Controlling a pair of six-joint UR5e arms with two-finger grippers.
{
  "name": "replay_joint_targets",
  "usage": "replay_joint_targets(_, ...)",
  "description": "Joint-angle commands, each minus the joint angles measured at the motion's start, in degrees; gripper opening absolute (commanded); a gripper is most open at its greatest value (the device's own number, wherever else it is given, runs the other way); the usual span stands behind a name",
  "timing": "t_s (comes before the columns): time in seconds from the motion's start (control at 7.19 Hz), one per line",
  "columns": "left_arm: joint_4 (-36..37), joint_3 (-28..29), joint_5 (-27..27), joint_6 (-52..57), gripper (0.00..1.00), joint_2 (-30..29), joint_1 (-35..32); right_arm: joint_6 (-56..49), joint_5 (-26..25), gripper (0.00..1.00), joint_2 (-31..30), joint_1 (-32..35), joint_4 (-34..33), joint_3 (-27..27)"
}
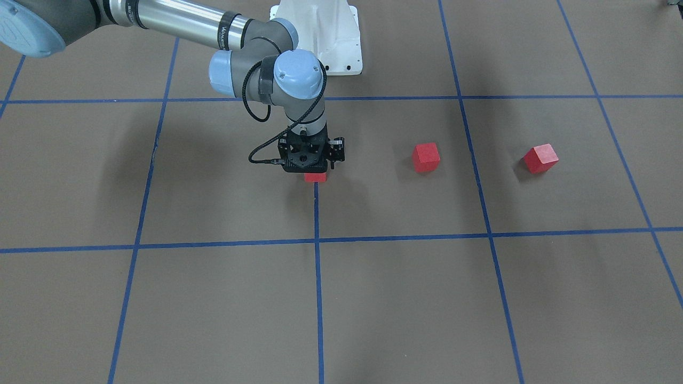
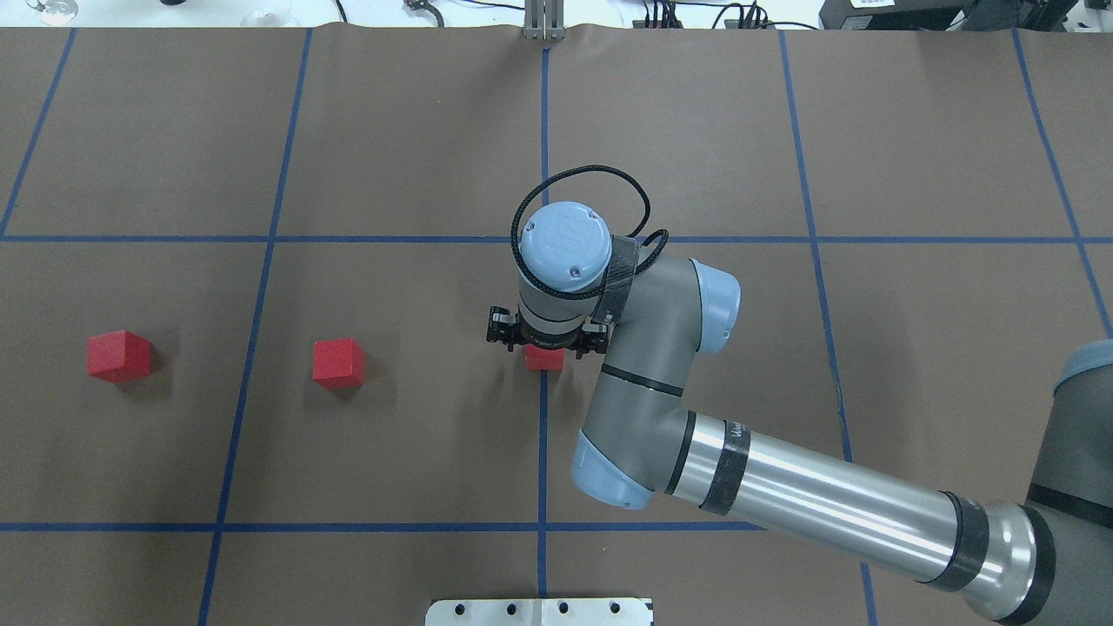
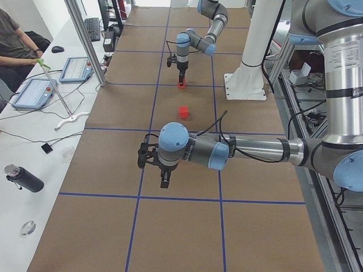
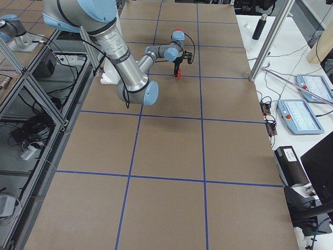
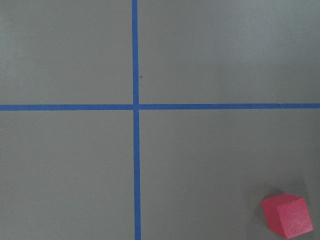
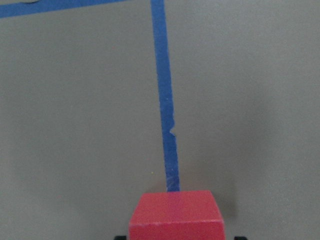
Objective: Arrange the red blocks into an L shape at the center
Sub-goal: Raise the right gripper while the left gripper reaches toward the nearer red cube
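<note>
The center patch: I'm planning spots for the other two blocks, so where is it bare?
Bare: the strip between the center-line block and the middle block, and from there to the tape line nearest the robot. Crowded: around the center-line block, under the right gripper; the right arm overhangs the robot's-right half.

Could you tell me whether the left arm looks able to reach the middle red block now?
Probably yes: the middle red block stands alone, nothing around it, on the left arm's side, and the right gripper is off at the centre line.
</note>
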Motion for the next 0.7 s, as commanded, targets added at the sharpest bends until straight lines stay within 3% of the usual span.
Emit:
replay_joint_targets(0.0,-0.2,-0.2,-6.0,-2.7,0.99,-1.2,0.3,-0.1,0.1,1.00,-0.2,1.1,-0.2,2.9)
replay_joint_targets(0.14,-1.8,-1.1,-10.0,-11.7,1.00,-3.1,0.5,0.0,0.7,1.00,-2.4,2.5,-0.3,7.0)
replay_joint_targets(0.28,-9.1,-2.4,-9.7,-20.0,1.00,-3.3,4.4,-0.1,1.5,1.00,-8.4,4.1,-0.3,14.0)
replay_joint_targets(0.56,-12.5,-3.2,-8.9,-34.2,0.99,-9.4,13.4,-3.5,8.3,1.00,-16.5,10.0,-0.1,21.2)
